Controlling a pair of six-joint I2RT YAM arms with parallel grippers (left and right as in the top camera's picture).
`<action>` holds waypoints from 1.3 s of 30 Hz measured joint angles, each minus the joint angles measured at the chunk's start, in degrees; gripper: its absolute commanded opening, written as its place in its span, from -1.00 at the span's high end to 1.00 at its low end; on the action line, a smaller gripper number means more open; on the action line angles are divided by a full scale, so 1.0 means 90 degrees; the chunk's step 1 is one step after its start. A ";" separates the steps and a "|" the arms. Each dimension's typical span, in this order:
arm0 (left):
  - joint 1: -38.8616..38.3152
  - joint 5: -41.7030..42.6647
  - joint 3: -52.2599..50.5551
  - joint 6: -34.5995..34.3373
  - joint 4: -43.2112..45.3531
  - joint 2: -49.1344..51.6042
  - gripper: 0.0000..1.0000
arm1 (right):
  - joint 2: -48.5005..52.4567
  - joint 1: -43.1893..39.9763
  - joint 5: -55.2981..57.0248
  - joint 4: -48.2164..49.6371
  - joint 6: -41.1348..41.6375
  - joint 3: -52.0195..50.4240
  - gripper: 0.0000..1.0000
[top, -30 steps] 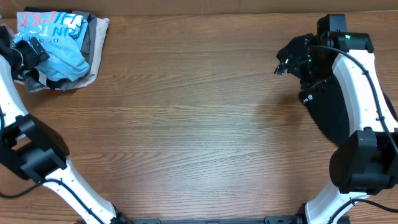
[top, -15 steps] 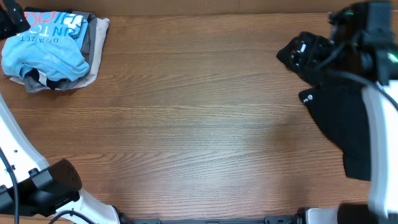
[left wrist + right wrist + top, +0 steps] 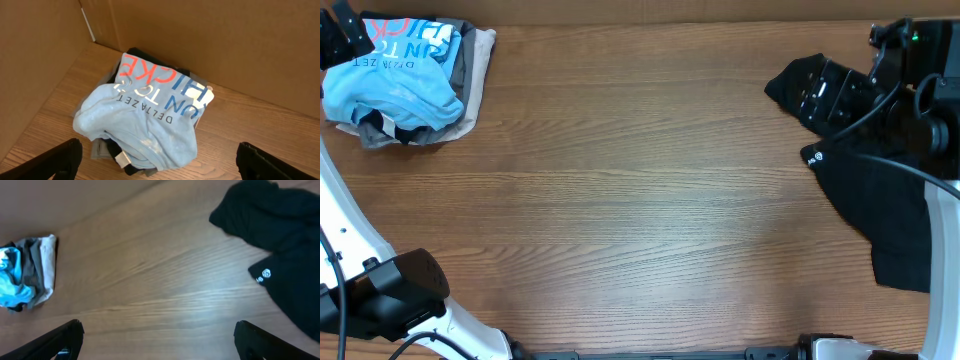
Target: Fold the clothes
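The clothes lie in two places. A crumpled light blue T-shirt (image 3: pixel 395 85) (image 3: pixel 150 115) with red and dark lettering tops a small pile at the table's far left corner. A black garment (image 3: pixel 885 210) (image 3: pixel 290 245) with a small white round logo (image 3: pixel 813 155) (image 3: pixel 263 274) is spread flat at the right side. My left gripper (image 3: pixel 338 35) (image 3: pixel 162 165) hovers open above the pile, its fingers (image 3: pixel 60 160) wide apart and touching nothing. My right gripper (image 3: pixel 835 90) (image 3: pixel 160 340) hangs open high over the black garment's upper end, empty.
Under the blue shirt lie grey, beige and black garments (image 3: pixel 470 80). Brown cardboard walls (image 3: pixel 210 40) stand close behind and left of the pile. Bare wooden tabletop (image 3: pixel 640 180) stretches between the pile and the black garment.
My left gripper has lifted well up off the pile. My right arm has lifted and swung right, uncovering more of the black garment. Both stayed open.
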 measured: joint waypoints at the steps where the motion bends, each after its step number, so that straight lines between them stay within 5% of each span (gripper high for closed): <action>1: -0.0002 0.0000 0.0000 0.0000 0.0002 0.0000 -1.00 | 0.0002 -0.0002 0.0002 -0.0022 0.0000 0.0000 -1.00; 8: 0.0000 -0.0002 0.0000 0.0000 0.0000 0.0000 -1.00 | 0.0034 0.0117 0.0163 0.0231 -0.0233 -0.0015 -1.00; 14: 0.0000 -0.0002 0.0000 0.0002 0.0002 0.0000 -1.00 | -0.0359 0.0843 0.0709 0.1513 -0.0566 -0.0673 -1.00; 39: 0.0000 0.0000 0.0000 0.0002 0.0000 0.0002 -0.99 | -0.7206 0.0780 0.1022 0.7546 -0.0663 -0.9391 -1.00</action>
